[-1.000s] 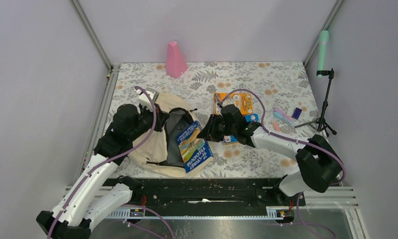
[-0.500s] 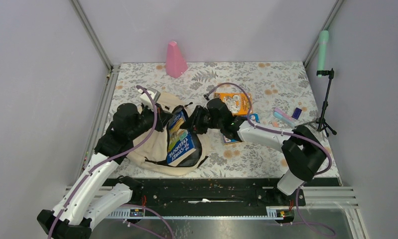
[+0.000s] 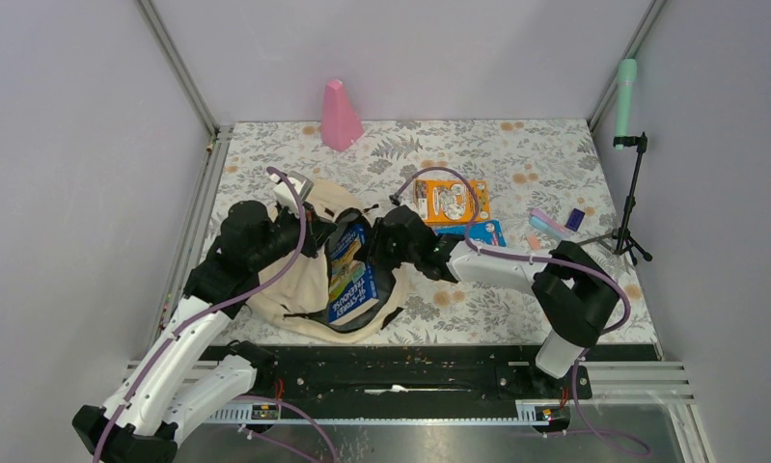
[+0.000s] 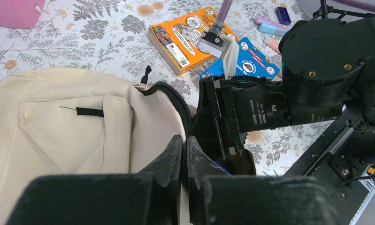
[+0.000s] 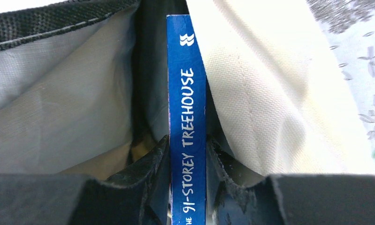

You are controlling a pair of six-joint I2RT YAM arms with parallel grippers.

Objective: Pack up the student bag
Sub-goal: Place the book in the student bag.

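The bag (image 3: 304, 289) lay open on the surface (image 3: 536, 154), left of centre. The left end effector (image 4: 184, 152) was pressed together at its rim; the right end effector (image 5: 187, 150) pinched a blue book (image 5: 186, 79) standing inside the opening.

Right gripper (image 3: 379, 253) swung left from table centre to student bag (image 3: 299, 280) mouth. Blue book (image 3: 350, 278) in its grip, earlier flat across bag's right edge, now sunk into opening. Orange book (image 3: 451, 201) uncovered.
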